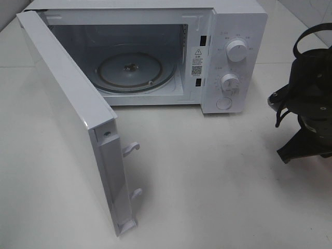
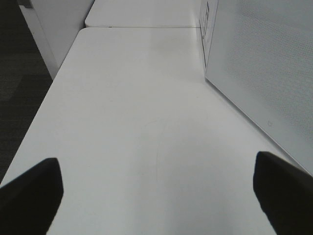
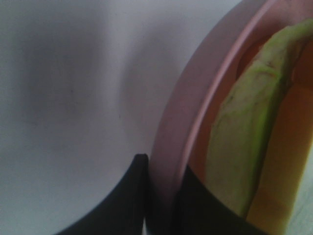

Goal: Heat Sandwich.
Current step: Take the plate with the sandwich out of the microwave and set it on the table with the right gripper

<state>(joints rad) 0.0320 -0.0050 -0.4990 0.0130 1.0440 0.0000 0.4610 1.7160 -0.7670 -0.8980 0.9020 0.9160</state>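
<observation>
white microwave oven (image 1: 155, 52) sits at the back of the white table (image 1: 207, 171), door (image 1: 72, 129) swung fully open toward the left side, round glass turntable (image 1: 134, 71) bare inside. two knobs and a button are on the panel at right.

right arm's gripper (image 3: 164, 196): the wrist view shows the dark fingers straddling the rim of the round pink plate (image 3: 181, 137), one on each side of the edge. looks clenched on the rim. the small sandwich with orange-brown bread and yellowish-green filling (image 3: 239, 147) lies on that plate, just beside the pinch point. in the high view only the dark arm body shows at the right edge; plate and sandwich are out of frame there.

left arm's gripper (image 2: 156, 196): fingers spread wide, nothing between them, pointed along bare table beside the door's outer face.

judgement: step in hand is carrying the plate into the cavity. to do it well:
- keep the plate level; a rim grip is one-sided, so tilt will slide the sandwich off
- come in from the front right, clear of the door latch hooks (image 1: 130, 148)
- set it down centred on the turntable, release only once the plate is flat
</observation>
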